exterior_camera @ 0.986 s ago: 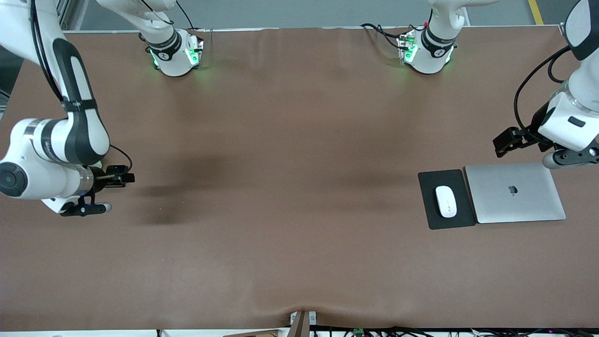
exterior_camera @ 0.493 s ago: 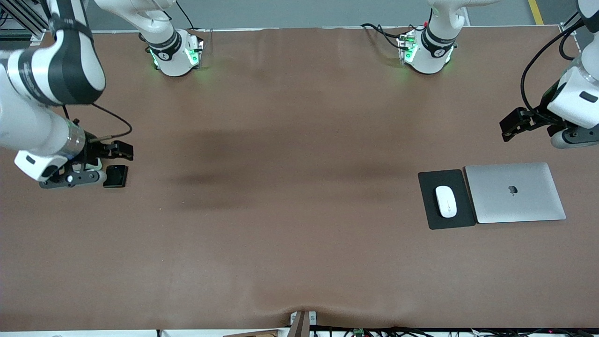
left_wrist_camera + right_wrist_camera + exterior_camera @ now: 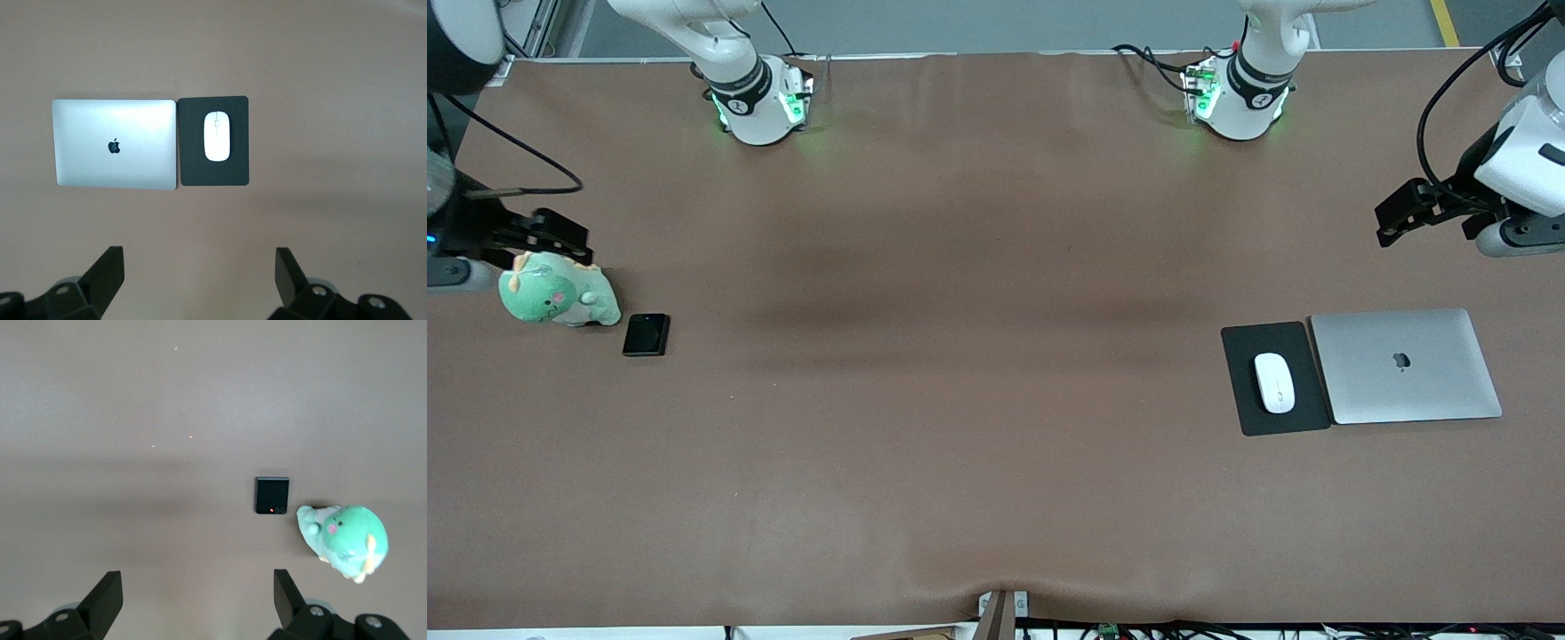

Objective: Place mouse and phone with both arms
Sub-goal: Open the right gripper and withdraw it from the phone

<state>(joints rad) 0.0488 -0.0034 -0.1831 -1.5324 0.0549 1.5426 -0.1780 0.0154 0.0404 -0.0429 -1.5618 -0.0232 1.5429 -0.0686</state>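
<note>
Item one, the mouse point(image 3: 1274, 382): lay flat near the middle of a black pad point(image 3: 1274, 379) toward the left arm's end of the table, the pad edge to edge with a closed silver laptop point(image 3: 1405, 365). Glossy, rounded, light by the look of it; judged slippery on top, so best taken across its two long sides, low down, with modest squeeze. Item two, the phone point(image 3: 646, 335): lay flat on the bare brown table point(image 3: 996, 356) toward the right arm's end, just beside a green plush toy point(image 3: 556, 298) and apparently not touching it. Thin, stiff, smooth; likely awkward to lift off the cloth, so a grip across two facing edges seemed the sound choice, with care for the glass face. Item three, the left gripper point(image 3: 200, 273): hung up in the air near the table's edge at the left arm's end, clear of the laptop, its fingers point(image 3: 107, 270) spread wide with nothing between them; the wrist camera looked down on mouse, pad and laptop. Item four, the right gripper point(image 3: 197, 590): hung high at the right arm's end, near the toy, its fingers point(image 3: 105, 592) likewise spread and empty, phone and toy both in its wrist camera's sight. Neither item was in hand; both appeared already set in place.
</note>
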